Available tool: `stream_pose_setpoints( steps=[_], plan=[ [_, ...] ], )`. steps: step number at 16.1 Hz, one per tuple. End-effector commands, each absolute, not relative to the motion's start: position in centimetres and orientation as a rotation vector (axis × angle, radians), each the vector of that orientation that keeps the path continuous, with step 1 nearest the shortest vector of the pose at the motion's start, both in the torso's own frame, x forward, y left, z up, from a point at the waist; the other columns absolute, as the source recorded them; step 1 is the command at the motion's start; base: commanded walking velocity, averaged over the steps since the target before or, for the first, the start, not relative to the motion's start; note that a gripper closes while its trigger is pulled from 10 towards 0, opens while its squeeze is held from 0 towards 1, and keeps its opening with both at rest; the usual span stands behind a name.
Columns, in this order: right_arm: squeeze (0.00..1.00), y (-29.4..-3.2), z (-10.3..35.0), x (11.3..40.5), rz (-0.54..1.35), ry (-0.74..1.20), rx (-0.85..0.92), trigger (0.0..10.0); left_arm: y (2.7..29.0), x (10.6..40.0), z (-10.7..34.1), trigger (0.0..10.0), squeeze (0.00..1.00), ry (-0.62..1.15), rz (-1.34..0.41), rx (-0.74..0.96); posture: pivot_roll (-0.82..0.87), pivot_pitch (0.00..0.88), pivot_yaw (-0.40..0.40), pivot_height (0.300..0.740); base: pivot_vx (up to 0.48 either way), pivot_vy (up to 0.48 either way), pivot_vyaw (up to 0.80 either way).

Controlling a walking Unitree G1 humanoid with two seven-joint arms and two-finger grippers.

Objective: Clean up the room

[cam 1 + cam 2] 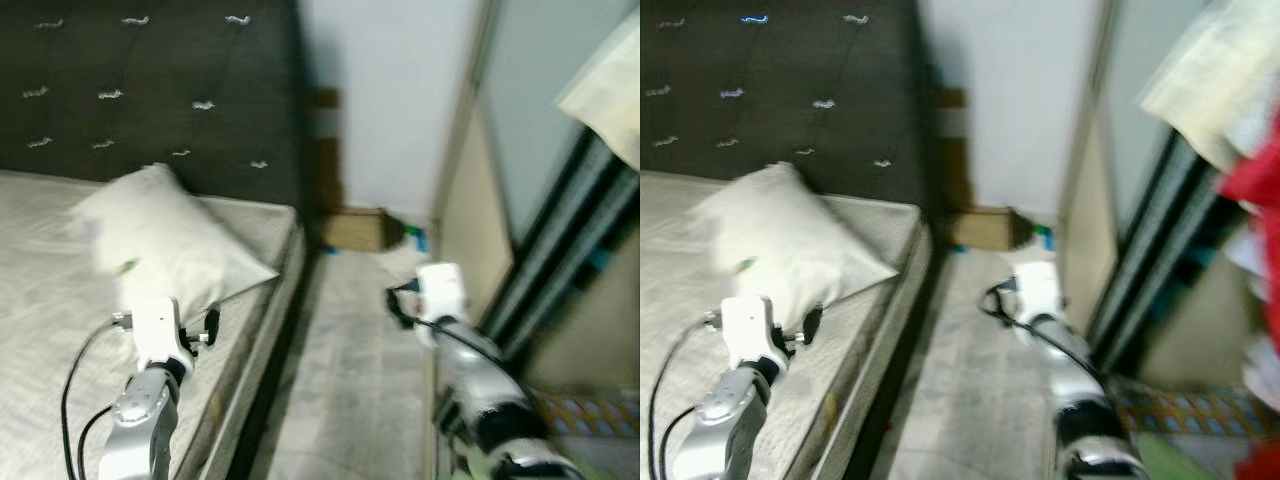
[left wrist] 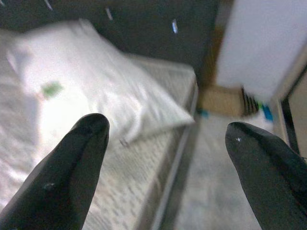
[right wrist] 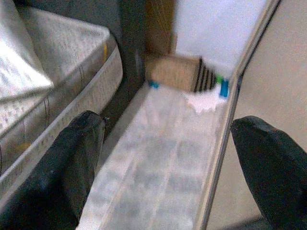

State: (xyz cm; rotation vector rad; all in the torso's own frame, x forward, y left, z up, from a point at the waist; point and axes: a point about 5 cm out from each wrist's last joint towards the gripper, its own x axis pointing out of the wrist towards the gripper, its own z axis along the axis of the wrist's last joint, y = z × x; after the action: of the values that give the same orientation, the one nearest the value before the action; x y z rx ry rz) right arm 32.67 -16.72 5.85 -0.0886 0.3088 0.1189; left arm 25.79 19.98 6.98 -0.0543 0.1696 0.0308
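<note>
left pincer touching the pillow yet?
Apart. Left wrist view: the left pincer is open, with mattress visible between its fingertips and the pillow beyond.

Bedroom: bed (image 1: pixel 60 300), pillow (image 1: pixel 160 240) (tufted headboard (image 1: pixel 150 90)).

1. A bed (image 1: pixel 60 300) with a pale quilted mattress stood on the left, against a dark tufted headboard (image 1: pixel 150 90).
2. A narrow strip of grey floor (image 1: pixel 350 380) ran beside it.
3. A pale wall (image 1: pixel 400 100) closed the far end, where a brown box (image 1: pixel 352 229) sat.
4. The pictures were blurred.
</note>
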Motion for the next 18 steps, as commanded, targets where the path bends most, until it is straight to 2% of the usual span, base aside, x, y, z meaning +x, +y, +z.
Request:
stream_pose_setpoints(
  steps=[1, 3, 5, 8, 12, 16, 18],
  plan=[
    [0.00, -16.0, 7.4, 33.1, 0.153, 0.229, -0.050, 10.0, 19.9, 25.7, 8.1, 10.0, 0.00, 0.110, -0.001, 0.006, -0.07, 0.000, 0.018, 0.740, 0.000, 0.000, 0.80],
    [0.00, -16.3, 8.4, 32.5, 0.183, 0.156, -0.015, 10.0, 18.5, 25.2, 9.5, 10.0, 0.00, 0.006, -0.065, 0.054, -0.08, 0.000, 0.027, 0.740, 0.000, 0.000, 0.80],
    [0.00, -16.1, 8.5, 32.4, 0.187, 0.152, 0.013, 10.0, 18.1, 25.8, 9.8, 10.0, 0.00, -0.034, -0.057, 0.039, -0.10, 0.000, 0.034, 0.740, 0.000, 0.000, 0.80],
    [0.00, -15.1, 8.9, 32.4, 0.233, 0.145, -0.005, 10.0, 17.4, 27.0, 10.6, 10.0, 0.00, -0.066, -0.054, 0.012, -0.09, 0.000, 0.032, 0.740, 0.000, 0.000, 0.80],
    [0.00, -15.4, 8.8, 32.2, 0.218, 0.142, -0.019, 10.0, 16.8, 26.0, 9.8, 10.0, 0.00, -0.054, -0.054, 0.003, -0.11, 0.000, 0.035, 0.740, 0.000, 0.000, 0.80],
    [0.00, -15.3, 9.0, 32.2, 0.223, 0.136, -0.025, 10.0, 17.5, 26.5, 9.7, 10.0, 0.00, -0.042, 0.013, -0.033, -0.11, 0.000, 0.035, 0.740, 0.000, 0.000, 0.80],
    [0.00, -15.2, 9.1, 31.9, 0.221, 0.118, -0.009, 10.0, 18.7, 26.0, 9.0, 10.0, 0.00, 0.017, 0.127, -0.075, -0.10, 0.000, 0.037, 0.740, 0.000, 0.000, 0.80]
  ],
)
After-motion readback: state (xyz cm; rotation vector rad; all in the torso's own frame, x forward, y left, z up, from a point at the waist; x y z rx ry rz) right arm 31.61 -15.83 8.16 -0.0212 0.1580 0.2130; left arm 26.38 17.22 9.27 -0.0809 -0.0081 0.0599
